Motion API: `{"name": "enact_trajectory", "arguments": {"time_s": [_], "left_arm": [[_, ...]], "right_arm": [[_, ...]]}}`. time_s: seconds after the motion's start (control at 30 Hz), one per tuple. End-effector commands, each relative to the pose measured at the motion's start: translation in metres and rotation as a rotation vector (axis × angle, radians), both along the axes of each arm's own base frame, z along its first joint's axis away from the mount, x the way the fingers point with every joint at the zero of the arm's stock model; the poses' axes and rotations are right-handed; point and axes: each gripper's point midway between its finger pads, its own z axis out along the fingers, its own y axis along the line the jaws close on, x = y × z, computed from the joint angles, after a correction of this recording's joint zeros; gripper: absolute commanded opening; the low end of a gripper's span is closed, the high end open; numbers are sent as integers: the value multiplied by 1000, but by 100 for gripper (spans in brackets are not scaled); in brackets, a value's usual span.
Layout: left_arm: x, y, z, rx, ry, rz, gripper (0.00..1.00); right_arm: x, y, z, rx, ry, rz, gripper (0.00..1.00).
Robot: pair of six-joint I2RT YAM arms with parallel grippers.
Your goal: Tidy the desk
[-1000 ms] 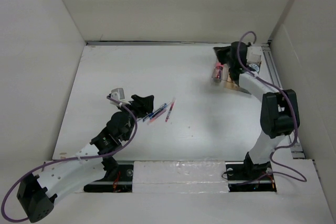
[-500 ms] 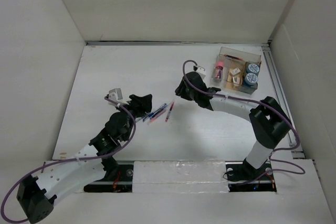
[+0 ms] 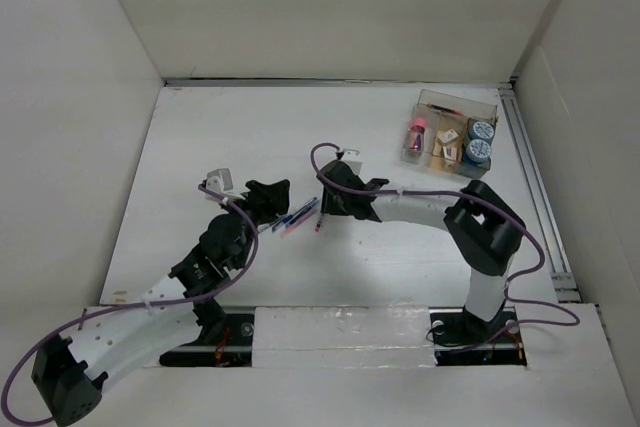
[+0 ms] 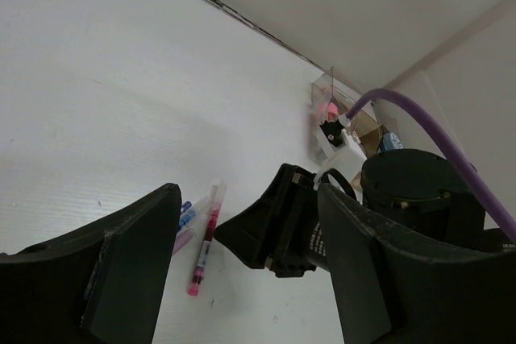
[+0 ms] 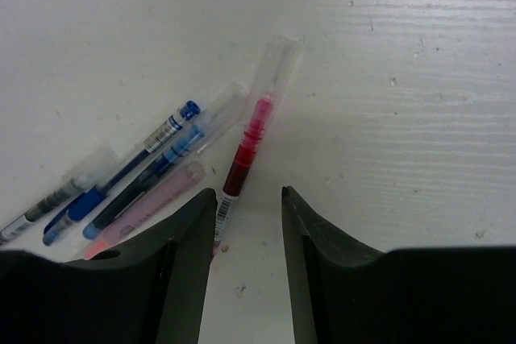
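Observation:
The desk [image 3: 250, 127] is the wide white tabletop. A red pen [image 3: 320, 215] lies near its middle beside two blue pens [image 3: 298, 212] and a pink pen [image 5: 153, 203]. My right gripper [image 3: 335, 197] is open and low over the red pen [image 5: 258, 126]. The pen's lower end lies beside the left finger [image 5: 189, 231], and nothing is held. My left gripper [image 3: 268, 192] is open and empty just left of the pens. It frames the red pen [image 4: 203, 251] and the right gripper [image 4: 282, 227].
A small clear compartmented tray [image 3: 455, 137] stands at the back right and holds a pink bottle [image 3: 414, 133], small cards and two blue caps. It also shows in the left wrist view [image 4: 330, 110]. White wall panels enclose the desk on three sides.
My right arm has swung from the tray at the back right leftward and nearer, down to the red pen. The left arm and the pens have not moved.

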Motion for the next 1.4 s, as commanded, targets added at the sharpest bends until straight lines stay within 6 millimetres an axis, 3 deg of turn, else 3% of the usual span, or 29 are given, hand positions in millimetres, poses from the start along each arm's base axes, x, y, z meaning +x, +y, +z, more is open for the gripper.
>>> {"name": "enact_trajectory", "arguments": {"time_s": [0.0, 0.27, 0.37, 0.5, 0.57, 0.67, 0.7, 0.73, 0.83, 1.0, 1.03, 1.13, 1.17, 1.2, 1.23, 1.27, 1.3, 1.37], "left_arm": [[-2, -2, 17, -30, -39, -14, 65], [-2, -3, 17, -31, -42, -22, 65], [-2, -3, 16, -27, -34, -19, 65], [-2, -2, 17, -29, -40, -16, 65], [0, -1, 17, -28, -37, -8, 65], [0, -1, 16, -29, -38, -13, 65], [0, -1, 17, -33, -41, -11, 65], [0, -2, 15, -26, -37, -11, 65], [0, -4, 16, -29, -34, -22, 65], [0, -4, 15, -27, -34, -20, 65], [0, -4, 17, -29, -34, -22, 65], [-1, -5, 18, -36, -41, -31, 65], [-1, -4, 18, -34, -41, -30, 65], [-2, -3, 18, -33, -37, -25, 65], [-2, -3, 18, -33, -37, -25, 65], [-2, -3, 19, -36, -41, -26, 65], [-3, -3, 21, -42, -45, -32, 65], [-4, -3, 20, -46, -50, -39, 65]], "right_arm": [[17, 8, 16, 5, -41, -14, 44], [26, 11, -5, -50, -27, -29, 44], [28, 3, -12, -102, -18, -57, 37], [21, -13, -22, -148, 4, -96, 12], [16, -25, -27, -161, 18, -117, 4], [13, -42, -14, -144, -5, -166, 0], [20, -51, -8, -117, -3, -200, 0], [24, -53, 9, -76, -27, -211, 0], [52, -70, 47, 38, -88, -269, 0], [122, -97, 114, 352, -189, -368, 0], [146, -122, 129, 402, -223, -432, 0], [187, -153, 151, 603, -259, -545, 0], [207, -187, 161, 677, -304, -608, 0], [224, -203, 153, 837, -239, -658, 0], [227, -203, 161, 854, -265, -647, 0], [238, -231, 162, 875, -295, -666, 0], [245, -238, 146, 914, -256, -685, 0], [259, -267, 146, 975, -275, -747, 0]]}}
